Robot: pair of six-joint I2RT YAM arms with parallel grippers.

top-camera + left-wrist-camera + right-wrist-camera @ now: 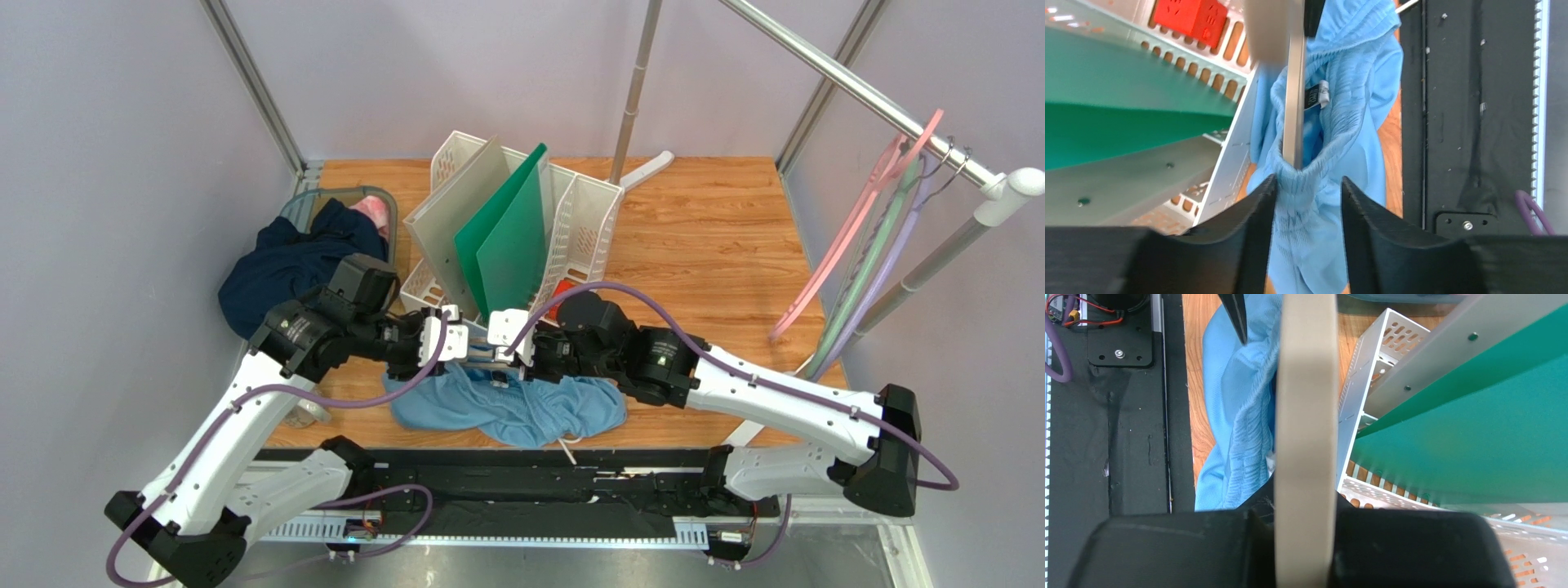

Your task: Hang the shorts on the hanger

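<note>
Light: bright, even and soft, from overhead as I see it.
Shadows: faint and soft-edged on the table (pixel 711 233).
Glare: thin shine along the metal rail (pixel 834 67).
Blur: in my left wrist view the hanger (pixel 1269 30) near the lens smears; the shorts (pixel 1346 92) are sharp.

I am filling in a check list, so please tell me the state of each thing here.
shorts: heaped on the table, waistband raised.
hanger: gripped by the right pincer.
left pincer: open, waistband between its fingers.
right pincer: shut on the hanger.
thin hangers: hanging from the rail.
</note>
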